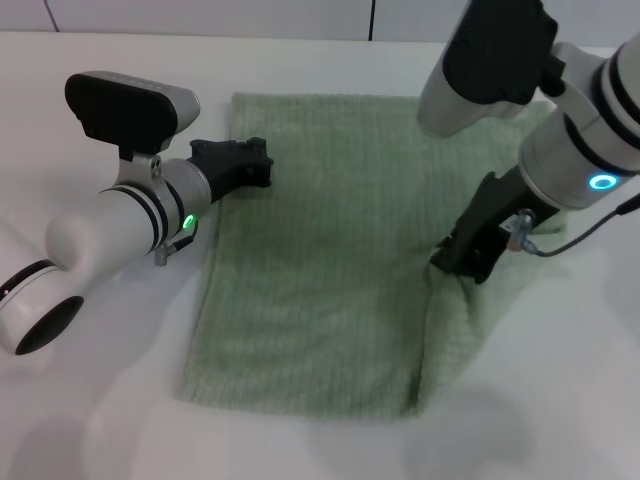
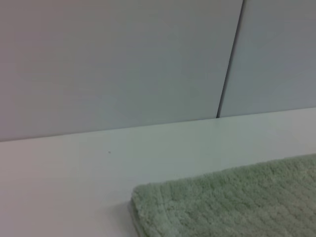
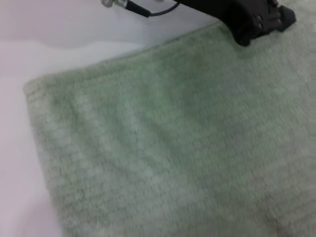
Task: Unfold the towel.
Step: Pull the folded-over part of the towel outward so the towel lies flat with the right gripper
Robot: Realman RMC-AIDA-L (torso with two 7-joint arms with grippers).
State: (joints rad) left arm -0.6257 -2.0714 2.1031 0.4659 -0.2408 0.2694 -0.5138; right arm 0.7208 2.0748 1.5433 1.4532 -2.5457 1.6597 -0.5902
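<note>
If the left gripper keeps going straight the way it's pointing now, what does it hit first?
Most likely the towel: the left gripper points across its far left edge. Height above the cloth is unclear, so it might skim over.

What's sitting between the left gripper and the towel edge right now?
Nothing visible. The left gripper hangs at the towel's far left edge over bare table. The right gripper is already holding up the right edge.

The pale sage-green ribbed terry towel point(image 1: 320, 250) is spread mostly flat on the white counter point(image 1: 100, 420). Beside the right gripper's jaws its edge is bunched and lifted into a raised fold; elsewhere it lies flat.
</note>
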